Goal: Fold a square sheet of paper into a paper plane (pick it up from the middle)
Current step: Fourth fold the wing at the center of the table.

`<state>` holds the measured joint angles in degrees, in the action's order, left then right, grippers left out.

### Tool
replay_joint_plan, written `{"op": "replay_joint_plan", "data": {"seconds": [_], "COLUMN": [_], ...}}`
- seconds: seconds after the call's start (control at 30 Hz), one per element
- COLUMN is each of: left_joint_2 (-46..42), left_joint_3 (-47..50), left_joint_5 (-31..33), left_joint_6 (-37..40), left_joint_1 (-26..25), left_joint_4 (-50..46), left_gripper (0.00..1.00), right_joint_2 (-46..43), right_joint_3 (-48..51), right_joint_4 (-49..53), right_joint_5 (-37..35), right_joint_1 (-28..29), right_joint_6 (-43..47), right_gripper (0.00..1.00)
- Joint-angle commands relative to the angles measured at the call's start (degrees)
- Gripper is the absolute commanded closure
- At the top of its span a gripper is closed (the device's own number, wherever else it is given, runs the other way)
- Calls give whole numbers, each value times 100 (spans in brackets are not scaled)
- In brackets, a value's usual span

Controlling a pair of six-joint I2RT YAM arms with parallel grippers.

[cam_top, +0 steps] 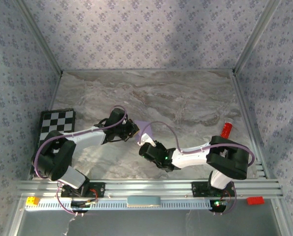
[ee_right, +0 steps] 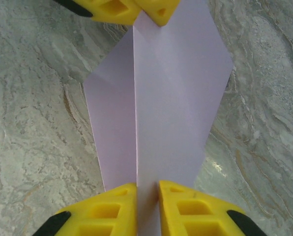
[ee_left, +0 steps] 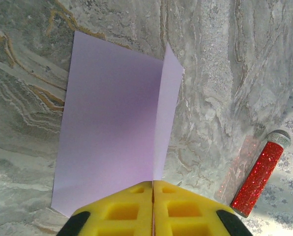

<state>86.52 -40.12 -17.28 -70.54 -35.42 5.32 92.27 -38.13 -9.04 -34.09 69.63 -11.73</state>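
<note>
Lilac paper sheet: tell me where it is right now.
Top view: the lilac paper sheet is mid-table, pinched along its crease by the left gripper, with the right gripper straddling its opposite end.

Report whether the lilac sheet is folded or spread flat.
Folded, half open: the sheet has a straight centre crease, its two halves meeting at an angle, and the left gripper is shut on that crease.

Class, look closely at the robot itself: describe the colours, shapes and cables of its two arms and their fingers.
The left arm and right arm have white links between bulky black joints, each trailed by a looping lilac cable. A green light glows on the right one. The fingers are yellow blocks with square recessed pockets and black outer corners.
</note>
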Motion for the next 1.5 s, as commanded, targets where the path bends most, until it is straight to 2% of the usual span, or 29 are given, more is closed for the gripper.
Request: {"op": "replay_joint_plan", "data": {"seconds": [0.0,0.2,0.37,0.57,0.73,0.93,1.03,1.2,1.47], "left_joint_2": [-128,22,257,499,530,500,463,436,449], "left_joint_3": [-266,-451,-527,-710,-707,-738,-760,-772,-776], "left_joint_5": [12,-71,-256,-423,-417,-430,-434,-461,-495], "left_joint_6": [94,298,331,374,366,377,418,462,471], "left_joint_1": [-30,34,101,114,125,192,217,241,245], "left_joint_4": [-276,-424,-427,-567,-610,-694,-753,-795,-789], "left_gripper": [84,64,57,56,63,88,96,99,99], "right_joint_2": [-78,-285,-391,-437,-460,-488,-499,-509,-595], "right_joint_3": [102,341,464,559,627,680,735,787,868], "right_joint_4": [-126,-360,-500,-650,-734,-657,-629,-657,-741], "right_joint_5": [-50,212,391,506,540,605,625,591,630], "right_joint_1": [-52,-181,-292,-351,-371,-414,-437,-476,-529], "right_joint_6": [-60,-23,1,-20,-27,-53,-56,-60,3], "right_gripper": [85,88,89,89,89,86,82,77,79]}}
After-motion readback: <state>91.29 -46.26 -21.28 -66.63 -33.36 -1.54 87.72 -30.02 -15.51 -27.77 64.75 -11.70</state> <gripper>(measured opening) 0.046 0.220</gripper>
